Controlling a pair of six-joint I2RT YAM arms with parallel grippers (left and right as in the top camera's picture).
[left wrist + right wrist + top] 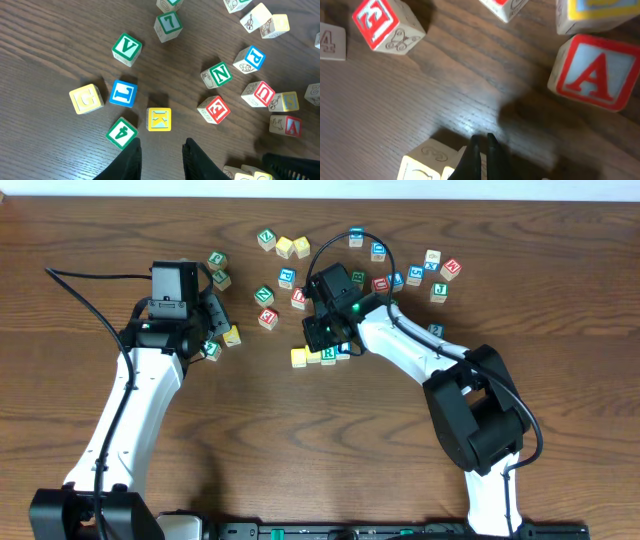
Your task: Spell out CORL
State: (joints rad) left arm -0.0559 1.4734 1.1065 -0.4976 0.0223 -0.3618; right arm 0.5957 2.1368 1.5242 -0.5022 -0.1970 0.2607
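The right gripper (483,146), fingers pressed together on nothing, is hovering over a short block row (320,356) at center frame, where only the green R (328,353) is legible. The left gripper (161,150), spread and empty, is hanging near the blue L (123,93), lower left and apparently not yet placed.

Ahead of the jaws of the left gripper (161,145) lay K (159,119), with 4 (121,133) to their left and L (123,93) beyond 4.
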